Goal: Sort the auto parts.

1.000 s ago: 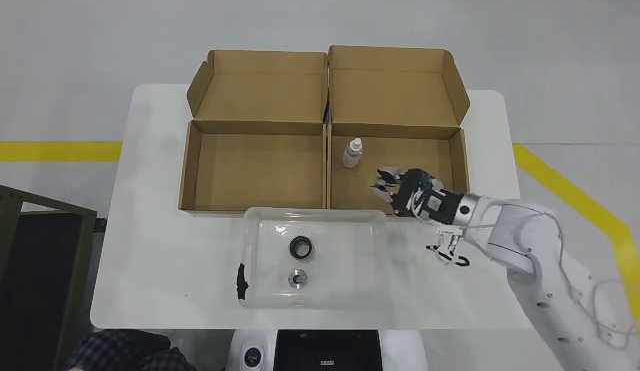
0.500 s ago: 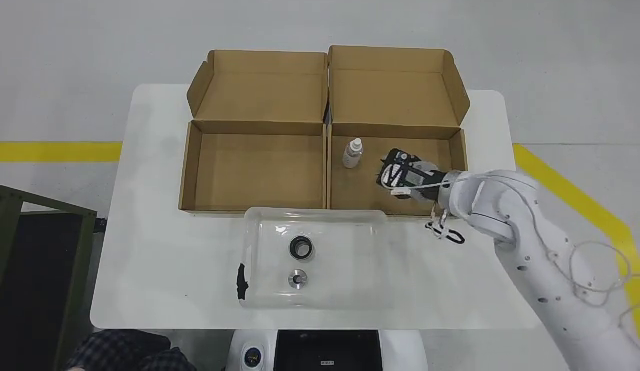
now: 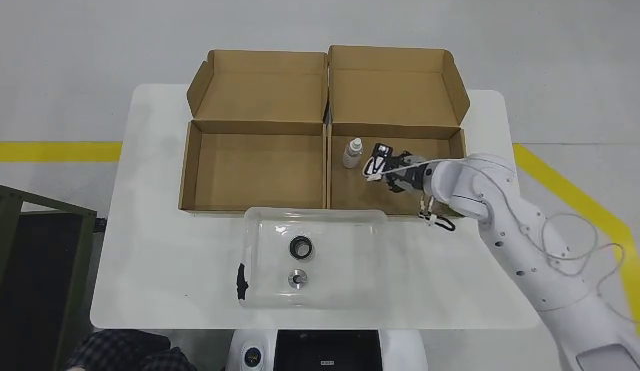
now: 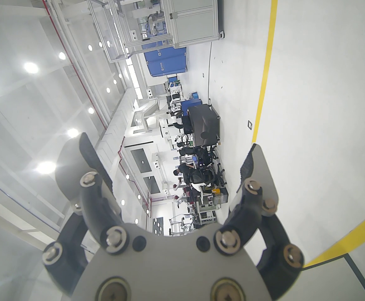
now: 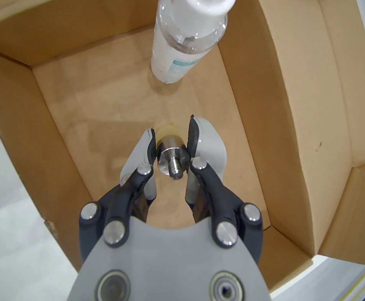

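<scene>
The right tool [image 5: 171, 140] has travelled from the near wall of the right cardboard box [image 3: 430, 149], close to the far right corner of the clear tray [image 3: 262, 233], into the box and on toward the bench's left edge. It now hangs over the box floor just beside the upright spray bottle [image 5: 188, 29], where a second ago it was well apart from it. Its fingers are pinching a threaded metal part [image 5: 170, 158], stud end toward the wrist, with a yellowish cap at the far end just above the cardboard. The part looks delivered but not yet let go, so the placing step seems nearly done, and the opening should be gentle with the bottle so near. In the tray at the bench's near edge, a bearing ring [image 3: 301, 246], a small metal stud [image 3: 297, 279] and a black piece [image 3: 241, 281] lie as they did before, still unsorted. The left cardboard box [image 3: 255, 169] holds nothing. The left tool [image 4: 170, 145] points out at the hall, fingers spread with nothing between them.
</scene>
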